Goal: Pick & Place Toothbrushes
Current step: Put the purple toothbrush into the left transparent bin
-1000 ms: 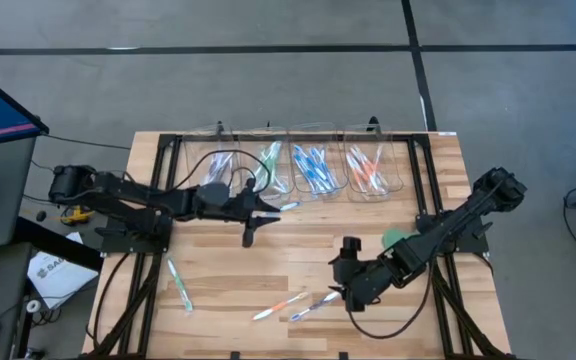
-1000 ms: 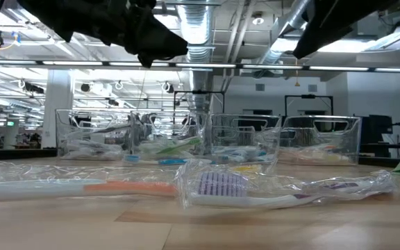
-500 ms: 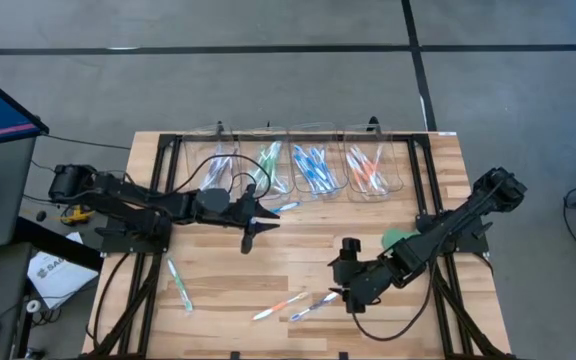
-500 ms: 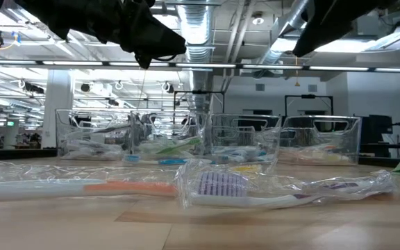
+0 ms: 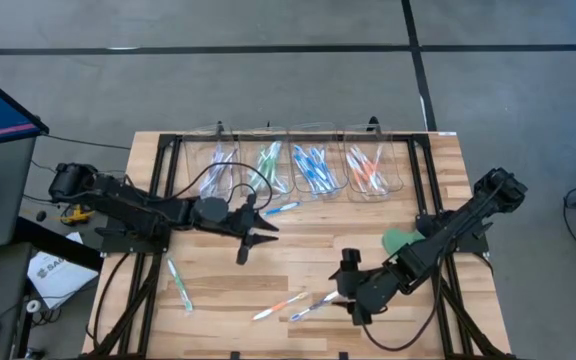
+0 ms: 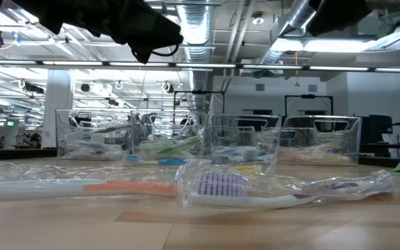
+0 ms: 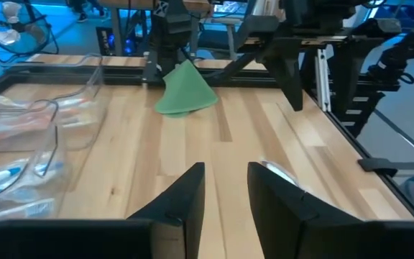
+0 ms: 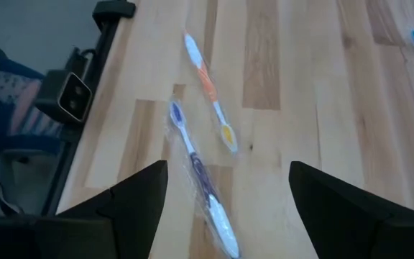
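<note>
Two wrapped toothbrushes, a purple one (image 8: 196,173) and an orange one (image 8: 208,93), lie flat on the table near its front edge. My right gripper (image 5: 348,290) hangs open above the purple one (image 5: 318,303), touching nothing. A blue toothbrush (image 5: 281,209) lies on the table just in front of the bins, and a green one (image 5: 178,283) lies at the near left. My left gripper (image 5: 266,228) hovers open near the table's middle, just nearer than the blue toothbrush, with nothing between its fingers (image 7: 192,191).
Several clear bins (image 5: 313,170) with sorted toothbrushes stand in a row at the far edge. A flat green piece (image 5: 398,240) lies at the right, next to the right arm. Bare wood stretches between the two grippers.
My left gripper has swung away from the bins toward the table's near edge, its fingers unchanged; the blue toothbrush has stayed where it lay. My right gripper has tipped a little toward the near edge above the purple toothbrush.
</note>
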### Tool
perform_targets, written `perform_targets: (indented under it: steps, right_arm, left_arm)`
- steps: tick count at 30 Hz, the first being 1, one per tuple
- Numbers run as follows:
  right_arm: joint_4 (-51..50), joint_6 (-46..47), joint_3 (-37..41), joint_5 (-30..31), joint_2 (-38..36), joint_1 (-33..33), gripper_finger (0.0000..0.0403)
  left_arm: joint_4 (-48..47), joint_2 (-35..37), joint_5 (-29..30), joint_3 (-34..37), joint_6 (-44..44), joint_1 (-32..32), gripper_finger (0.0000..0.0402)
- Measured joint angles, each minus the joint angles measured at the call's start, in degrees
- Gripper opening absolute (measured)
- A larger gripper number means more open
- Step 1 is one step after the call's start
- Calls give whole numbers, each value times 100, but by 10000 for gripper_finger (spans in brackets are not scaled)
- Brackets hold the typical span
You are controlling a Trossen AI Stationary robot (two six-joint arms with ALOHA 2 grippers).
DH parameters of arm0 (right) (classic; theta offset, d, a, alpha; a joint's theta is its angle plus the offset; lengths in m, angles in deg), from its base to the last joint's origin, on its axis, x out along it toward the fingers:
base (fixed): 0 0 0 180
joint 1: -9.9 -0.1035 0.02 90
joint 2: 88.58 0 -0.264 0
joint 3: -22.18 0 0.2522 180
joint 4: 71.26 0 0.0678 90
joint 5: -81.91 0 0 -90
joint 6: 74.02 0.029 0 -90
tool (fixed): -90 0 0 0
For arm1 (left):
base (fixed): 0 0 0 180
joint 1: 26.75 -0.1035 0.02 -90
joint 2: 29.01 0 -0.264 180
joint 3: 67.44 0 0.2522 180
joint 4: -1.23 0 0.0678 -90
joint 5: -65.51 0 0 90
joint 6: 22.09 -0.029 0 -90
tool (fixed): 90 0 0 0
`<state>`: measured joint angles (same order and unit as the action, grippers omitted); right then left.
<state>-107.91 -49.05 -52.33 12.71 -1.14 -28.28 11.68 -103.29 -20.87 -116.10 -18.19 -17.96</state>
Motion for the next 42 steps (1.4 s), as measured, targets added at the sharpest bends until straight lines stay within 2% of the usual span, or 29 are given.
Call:
perform_targets:
  steps: [18, 26, 32, 36, 42]
  right_arm:
    - [124, -235, 0, 18, 0, 5, 286]
    - [1264, -1340, 0, 203, 2, -88, 286]
    - [1416, -1315, 0, 221, 2, -87, 286]
    - [1934, -1628, -29, 222, 2, -56, 286]
    - [1873, -1904, -211, 221, 2, -80, 286]
  left_arm:
    - [-18, 0, -4, 0, 0, 49, 100]
    - [-20, 0, -191, 0, -361, 400, 100]
    - [-20, 0, -125, 0, -346, 479, 100]
    - [-51, 0, -127, 0, -198, 480, 100]
    - [-251, 0, -129, 0, -17, 520, 100]
